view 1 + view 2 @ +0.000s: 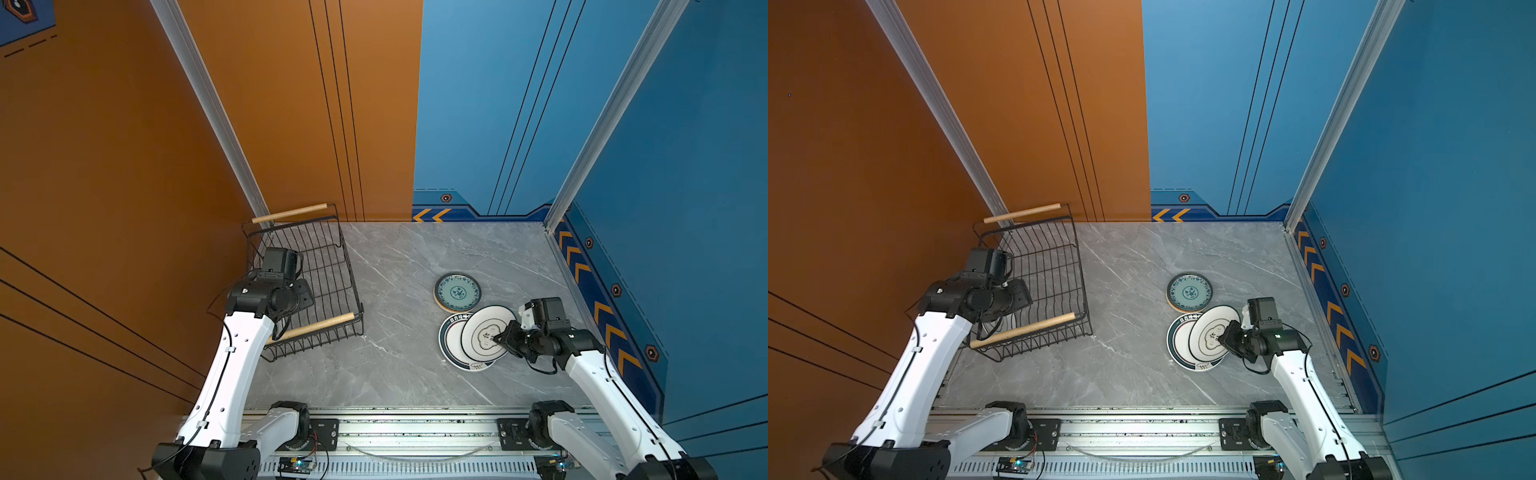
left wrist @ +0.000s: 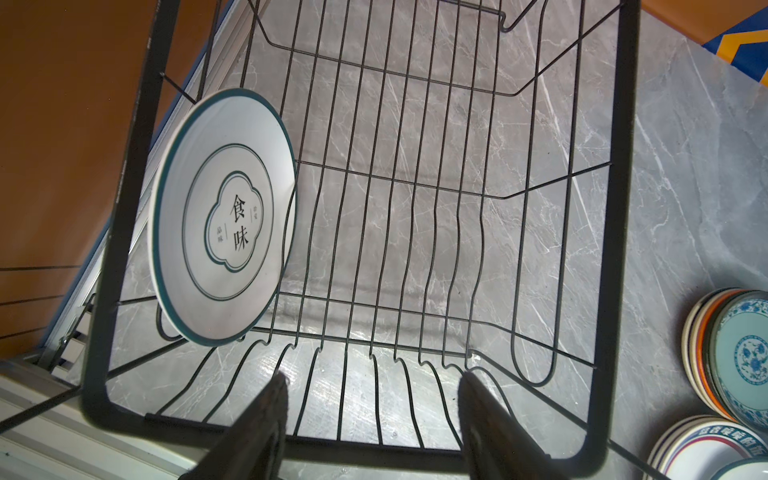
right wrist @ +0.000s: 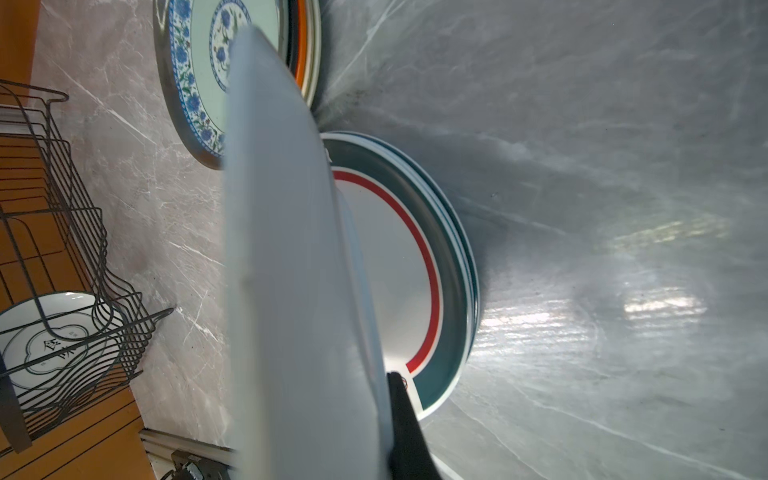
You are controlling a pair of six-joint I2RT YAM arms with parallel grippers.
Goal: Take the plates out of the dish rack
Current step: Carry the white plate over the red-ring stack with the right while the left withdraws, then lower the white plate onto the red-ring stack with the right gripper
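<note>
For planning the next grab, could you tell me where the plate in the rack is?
In the left wrist view, the plate stands inside the rack by the orange wall, near the left gripper.

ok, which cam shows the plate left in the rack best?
Left wrist: the plate sits unobstructed in the dish rack, emblem readable. Right wrist shows it small, behind wires. In both top views the left arm hides it.

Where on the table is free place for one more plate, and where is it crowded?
The widest bare patch of table lies between the dish rack and the small stack and large stack. The strip by the back wall is free too. Crowded on the right: the right gripper holds a white plate over the large stack.
</note>
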